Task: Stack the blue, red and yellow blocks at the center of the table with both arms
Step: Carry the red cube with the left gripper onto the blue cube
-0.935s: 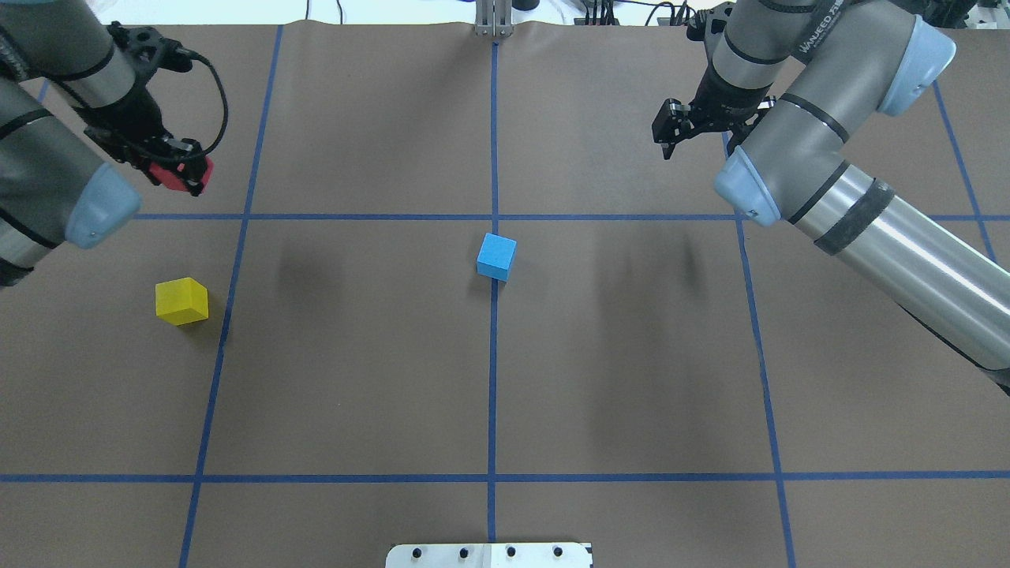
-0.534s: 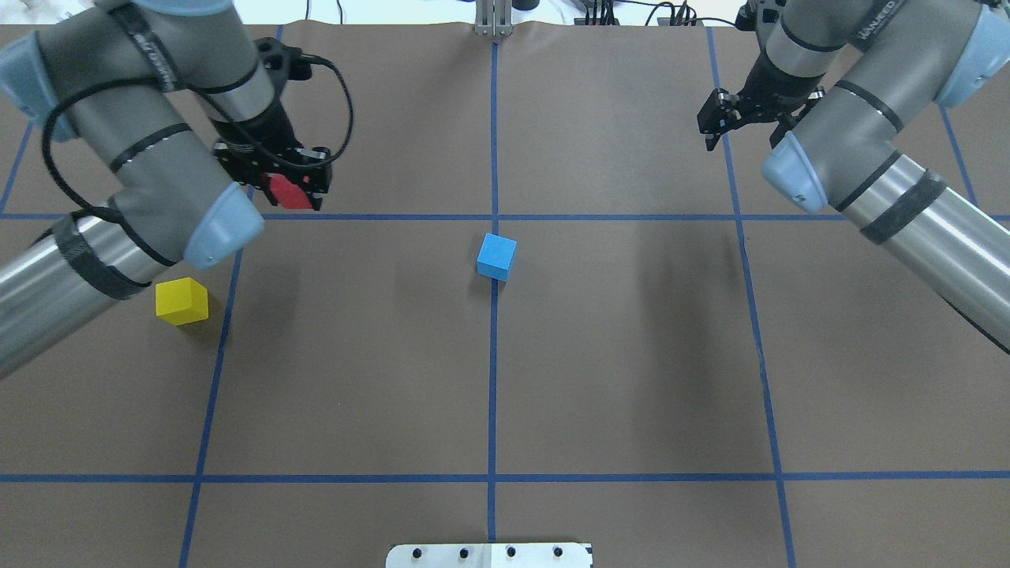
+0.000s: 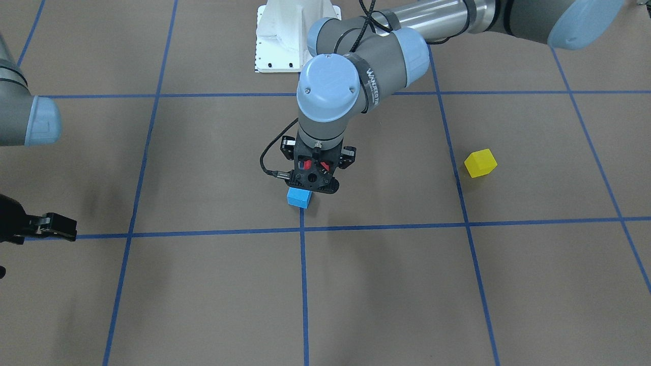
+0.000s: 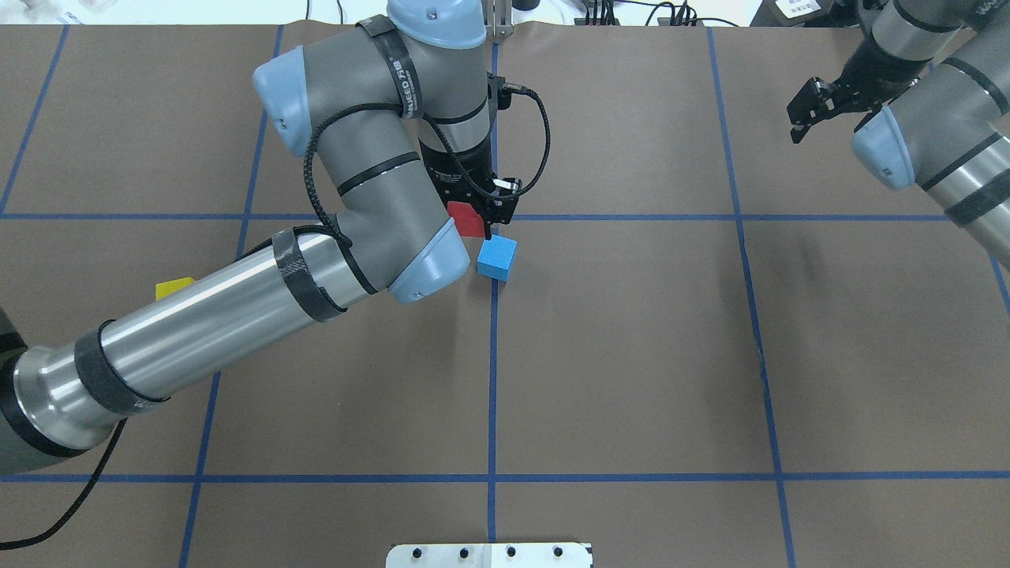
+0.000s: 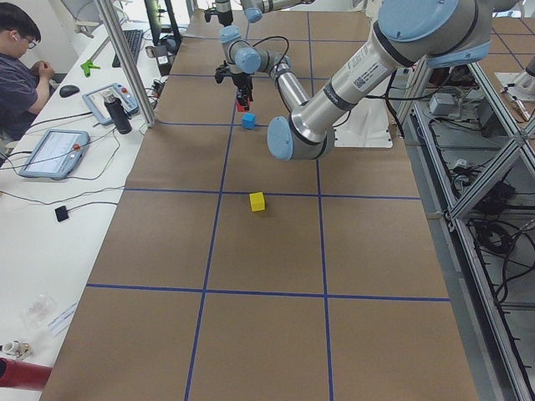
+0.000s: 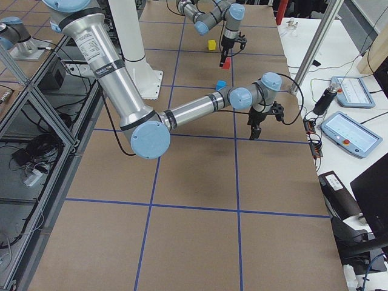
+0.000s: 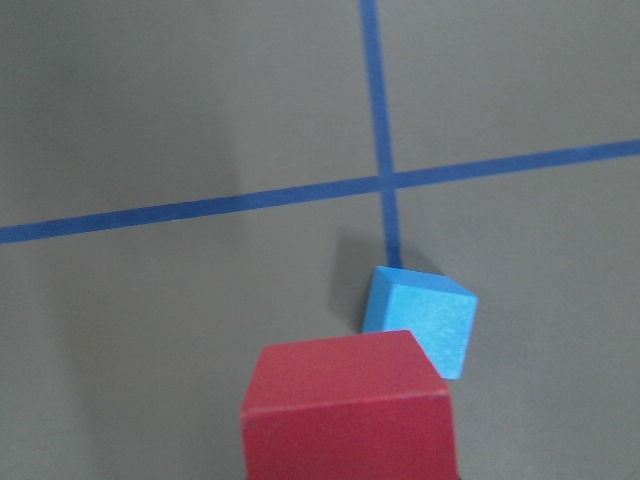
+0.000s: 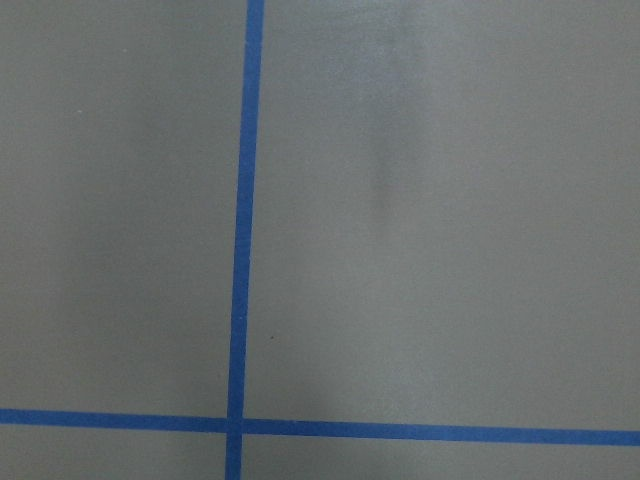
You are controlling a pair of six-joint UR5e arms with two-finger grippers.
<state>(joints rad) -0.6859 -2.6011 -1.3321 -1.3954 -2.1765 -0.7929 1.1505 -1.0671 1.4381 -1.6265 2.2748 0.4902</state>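
The blue block sits on the table's centre line, and also shows in the front view and the left wrist view. My left gripper is shut on the red block and holds it in the air just beyond and left of the blue block; the wrist view shows the red block close above it. The yellow block rests on the table on my left, mostly hidden under my left arm in the overhead view. My right gripper is open and empty at the far right.
Brown paper with a grid of blue tape lines covers the table. A white base plate sits at the near edge. My left arm stretches across the table's left half. An operator and tablets sit beyond the far edge.
My left arm has swung right from the far left, carrying the red block to just beside the blue block. My right arm has drawn back to the right and away.
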